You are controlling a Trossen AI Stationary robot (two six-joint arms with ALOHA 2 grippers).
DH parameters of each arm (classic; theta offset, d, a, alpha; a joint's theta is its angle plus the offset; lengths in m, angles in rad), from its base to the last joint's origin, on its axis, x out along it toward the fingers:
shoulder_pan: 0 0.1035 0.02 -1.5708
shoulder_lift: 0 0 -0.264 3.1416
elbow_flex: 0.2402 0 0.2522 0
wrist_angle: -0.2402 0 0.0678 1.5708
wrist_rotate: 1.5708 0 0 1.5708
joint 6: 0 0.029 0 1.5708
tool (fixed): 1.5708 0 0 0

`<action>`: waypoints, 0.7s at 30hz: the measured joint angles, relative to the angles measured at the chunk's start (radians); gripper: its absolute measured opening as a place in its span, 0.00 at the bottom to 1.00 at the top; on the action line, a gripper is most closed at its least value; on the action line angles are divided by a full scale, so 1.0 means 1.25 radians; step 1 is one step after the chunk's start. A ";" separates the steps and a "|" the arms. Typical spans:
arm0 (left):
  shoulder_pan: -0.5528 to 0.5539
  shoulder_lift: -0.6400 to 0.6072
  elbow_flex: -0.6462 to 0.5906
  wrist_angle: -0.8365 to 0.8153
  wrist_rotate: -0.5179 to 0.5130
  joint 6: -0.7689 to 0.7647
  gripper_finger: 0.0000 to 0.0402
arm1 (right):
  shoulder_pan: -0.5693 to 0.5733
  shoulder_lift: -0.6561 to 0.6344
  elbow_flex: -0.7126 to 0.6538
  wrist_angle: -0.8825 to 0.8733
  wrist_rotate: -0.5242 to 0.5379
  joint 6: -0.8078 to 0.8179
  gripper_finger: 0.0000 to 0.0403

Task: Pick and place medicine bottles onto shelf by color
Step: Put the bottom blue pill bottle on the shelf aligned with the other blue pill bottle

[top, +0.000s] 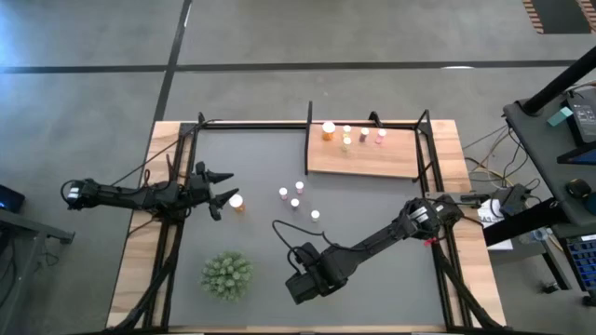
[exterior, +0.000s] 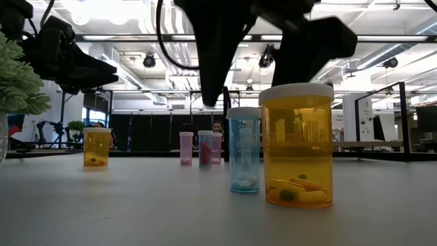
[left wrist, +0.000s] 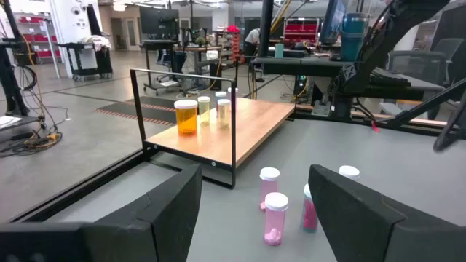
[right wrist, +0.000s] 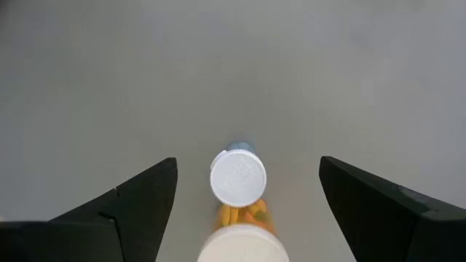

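Nearest the low camera stands a wide orange bottle (exterior: 298, 145), upright, with yellow and green pills in its base; a narrower blue bottle (exterior: 244, 149) holding white pills stands just behind it. The right gripper (right wrist: 247, 191) hangs directly above this pair, jaws spread wide and holding nothing, so both bottles lie below and between its fingers, long axes vertical. The right arm is clearly the nearer one.

The left gripper (top: 216, 187), jaws also apart and empty, hovers beside another orange bottle (top: 237, 202) at the mat's left. Four small bottles (top: 296, 202) stand mid-mat. The shelf (top: 363, 158) at far right carries five bottles (top: 352, 135) along its far edge.
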 joint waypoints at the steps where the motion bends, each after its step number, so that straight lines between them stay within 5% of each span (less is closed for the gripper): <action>1: 0.000 0.000 0.000 0.000 0.000 0.000 0.59 | 0.000 0.006 0.000 0.001 -0.001 0.000 0.81; 14: 0.000 0.000 0.000 0.000 0.000 0.000 0.59 | 0.000 0.017 -0.001 0.009 -0.002 0.010 0.79; 21: 0.000 0.000 0.000 0.000 0.000 0.000 0.59 | 0.000 0.025 -0.001 0.024 -0.002 0.015 0.59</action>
